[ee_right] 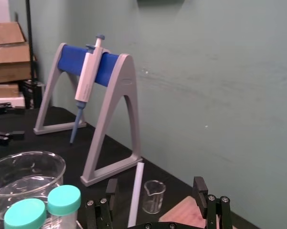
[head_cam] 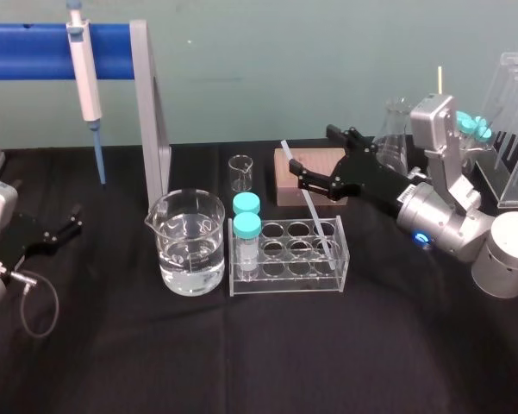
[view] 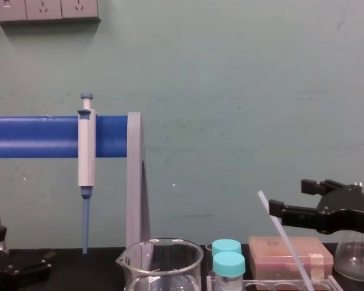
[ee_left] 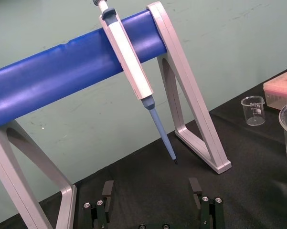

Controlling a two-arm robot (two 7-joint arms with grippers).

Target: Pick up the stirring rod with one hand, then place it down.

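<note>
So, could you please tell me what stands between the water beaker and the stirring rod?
In the head view, two teal-capped vials and empty rack wells stand between beaker and stirring rod. The right end effector sits open by the rod's upper part.

Right gripper [head_cam: 313, 152] is stretched out from the right edge of the table [head_cam: 241, 362], wrist angled, fingers spread wide. Left gripper [head_cam: 67, 226] sits parked by the left edge, fingers apart too.

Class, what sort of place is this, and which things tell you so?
Probably a laboratory bench: a pipette hangs on a blue stand, a glass beaker holds clear liquid, and a clear rack holds capped vials and a stirring rod, with the robot's open right hand close by.
</note>
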